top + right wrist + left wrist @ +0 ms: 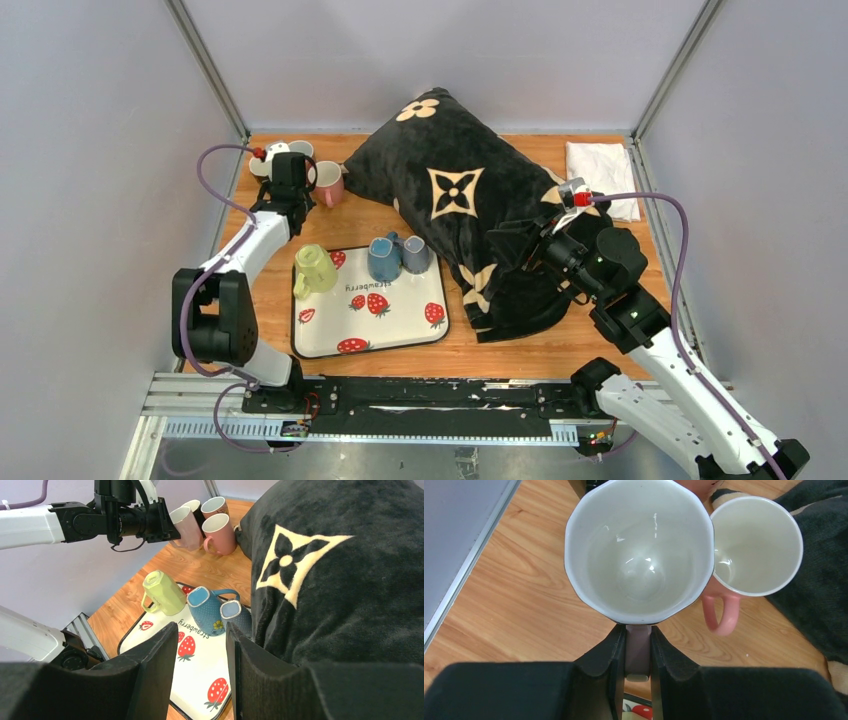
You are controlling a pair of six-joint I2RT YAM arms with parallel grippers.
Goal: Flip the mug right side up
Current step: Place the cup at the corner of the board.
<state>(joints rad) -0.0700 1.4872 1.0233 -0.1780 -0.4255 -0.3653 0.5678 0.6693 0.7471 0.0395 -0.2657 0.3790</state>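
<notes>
Mug [639, 555] sits mouth-up beyond the tray's [400, 322] far left corner, its handle pinched between the narrow-set fingers of the left gripper [638, 655]; whether it rests on the wood I cannot tell. A pink mug [756, 545], also upright, stands against it. On the tray, a green mug [313, 270] stands upside down at the left edge and two blue mugs [384, 258] sit bottoms-up at the far edge. The right gripper [202, 645] hovers right of the tray over the pillow [470, 200], fingers partly apart, holding nothing.
</notes>
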